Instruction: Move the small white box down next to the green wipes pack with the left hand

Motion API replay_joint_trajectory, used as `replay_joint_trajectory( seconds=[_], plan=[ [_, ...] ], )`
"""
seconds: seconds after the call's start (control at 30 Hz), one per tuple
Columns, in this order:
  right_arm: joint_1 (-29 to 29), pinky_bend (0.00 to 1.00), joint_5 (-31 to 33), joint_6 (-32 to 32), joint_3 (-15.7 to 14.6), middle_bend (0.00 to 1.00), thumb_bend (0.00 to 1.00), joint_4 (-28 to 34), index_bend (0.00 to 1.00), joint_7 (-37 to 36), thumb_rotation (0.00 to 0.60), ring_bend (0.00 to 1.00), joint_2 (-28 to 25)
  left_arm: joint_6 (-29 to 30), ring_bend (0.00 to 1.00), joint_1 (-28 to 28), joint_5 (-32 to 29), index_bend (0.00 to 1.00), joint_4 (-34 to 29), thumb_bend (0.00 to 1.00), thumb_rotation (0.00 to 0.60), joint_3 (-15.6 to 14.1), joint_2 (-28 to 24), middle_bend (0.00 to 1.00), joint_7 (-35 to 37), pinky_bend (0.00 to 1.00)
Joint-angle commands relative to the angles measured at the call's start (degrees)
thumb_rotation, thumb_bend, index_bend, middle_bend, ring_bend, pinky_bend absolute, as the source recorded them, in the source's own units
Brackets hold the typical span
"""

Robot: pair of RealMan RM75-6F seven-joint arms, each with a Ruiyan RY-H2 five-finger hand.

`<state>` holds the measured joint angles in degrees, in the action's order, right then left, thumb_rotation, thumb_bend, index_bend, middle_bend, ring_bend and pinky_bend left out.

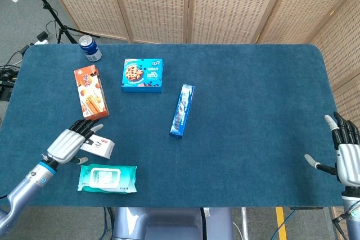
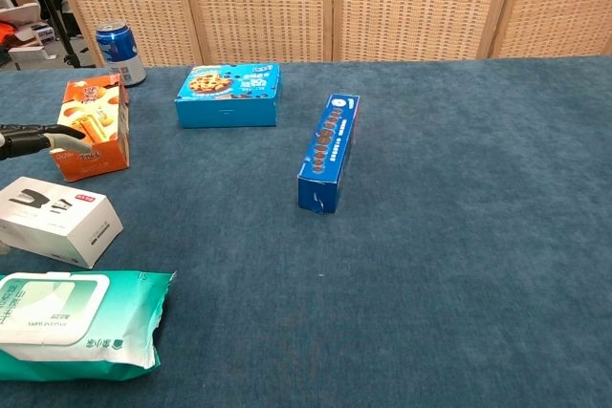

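Lying askew above green wipes pack (image 1: pixel 107 178), small white box (image 1: pixel 97 147), black print, left hand (image 1: pixel 70 144) fingers spread, empty.

Small white box (image 2: pixel 59 221) flat, skewed, just above green wipes pack (image 2: pixel 76 324).
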<state>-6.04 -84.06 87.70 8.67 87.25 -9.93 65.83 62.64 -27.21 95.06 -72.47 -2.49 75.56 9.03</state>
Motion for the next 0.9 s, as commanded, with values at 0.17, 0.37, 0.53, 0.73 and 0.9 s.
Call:
replay_joint_trajectory(
  seconds=[0.17,0.37,0.53,0.73,0.9],
  plan=[
    [-0.1,0.00,0.3,-0.2,0.1,0.00,0.00,-0.1,0.00,-0.3,0.600,0.00,0.0,-0.3,0.17,-0.5,-0.9,0.19,1.1,0.18,0.600,0.0,0.6,0.23,-0.2,0.26],
    [-0.1,0.00,0.0,-0.4,-0.1,0.00,0.00,0.0,0.00,-0.3,0.600,0.00,0.0,-0.6,0.22,-0.7,-1.1,0.29,0.9,0.34,0.600,-0.6,0.0,0.30,0.7,0.30],
    [-0.1,0.00,-0.1,-0.4,-0.2,0.00,0.00,0.1,0.00,-0.3,0.600,0.00,0.0,-0.5,0.24,-0.7,-1.3,0.31,0.5,0.38,0.600,-0.9,-0.7,0.32,1.7,0.31],
    [-0.1,0.00,-0.2,-0.4,-0.3,0.00,0.00,0.2,0.00,0.0,0.600,0.00,0.0,1.4,0.24,-0.4,-0.3,0.31,-2.0,0.40,0.600,-1.8,-4.4,0.33,5.9,0.33],
    [-0.1,0.00,-0.3,-0.3,-0.3,0.00,0.00,0.3,0.00,0.2,0.600,0.00,0.1,2.0,0.25,-0.5,0.5,0.32,-5.0,0.40,0.600,-2.7,-7.9,0.35,8.9,0.35]
  ],
)
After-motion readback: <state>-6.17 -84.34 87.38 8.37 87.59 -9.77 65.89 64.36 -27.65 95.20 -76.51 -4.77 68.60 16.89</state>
